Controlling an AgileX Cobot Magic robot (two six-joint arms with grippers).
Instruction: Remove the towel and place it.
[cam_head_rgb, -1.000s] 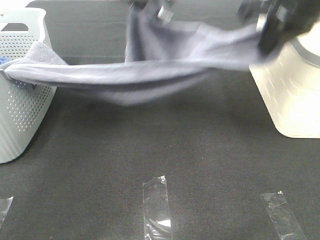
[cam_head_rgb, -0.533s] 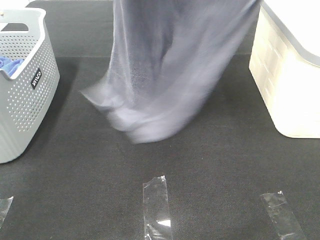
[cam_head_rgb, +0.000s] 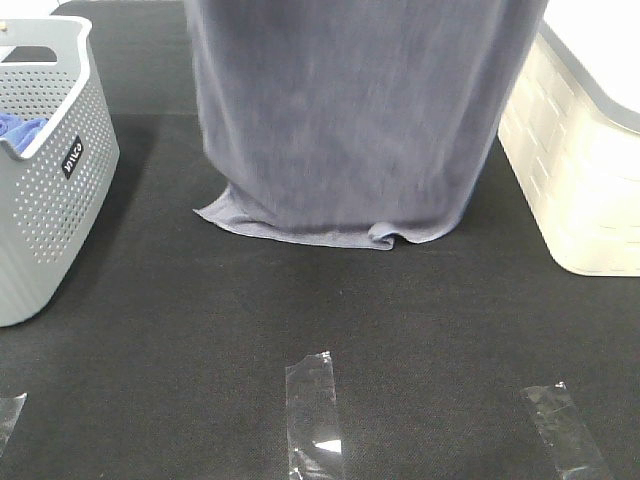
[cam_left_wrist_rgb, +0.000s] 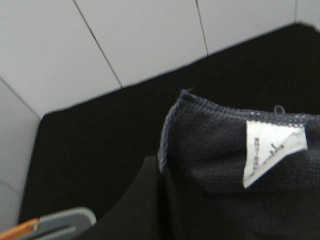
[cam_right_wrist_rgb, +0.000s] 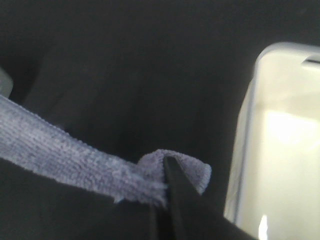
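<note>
Slate-grey terry, a little purplish: this is the towel (cam_head_rgb: 350, 120), and in the high view it hangs as a wide curtain over the far middle of the black table (cam_head_rgb: 200, 330). Its top goes out of the picture, so the grippers do not show here. Its lower hem touches the table, where it lies in a small fold, with one corner spread toward the left edge and a small curl toward the right edge. At the left edge of the table stands a grey basket (cam_head_rgb: 50, 200) with many small holes, and a blue cloth (cam_head_rgb: 18, 128) lies inside it, apart from the towel. At the right edge stands a cream basket (cam_head_rgb: 585, 180), close beside the hanging towel; I cannot tell if they touch. Along the near edge, clear tape strips (cam_head_rgb: 315, 410) are stuck on the table. In the left wrist view, the left gripper (cam_left_wrist_rgb: 161, 175) has its dark jaws pressed together on one corner of the towel, just at the stitched hem. A white label (cam_left_wrist_rgb: 272, 150) is sewn on the towel near this corner. Behind it are the black table and a pale wall (cam_left_wrist_rgb: 75, 45). In the right wrist view, the right gripper (cam_right_wrist_rgb: 170, 200) is also closed, and it pinches the other end of the towel, where the fabric bunches into a small roll over the finger. The cream basket is beside it, well lower, and the dark table is below.
</note>
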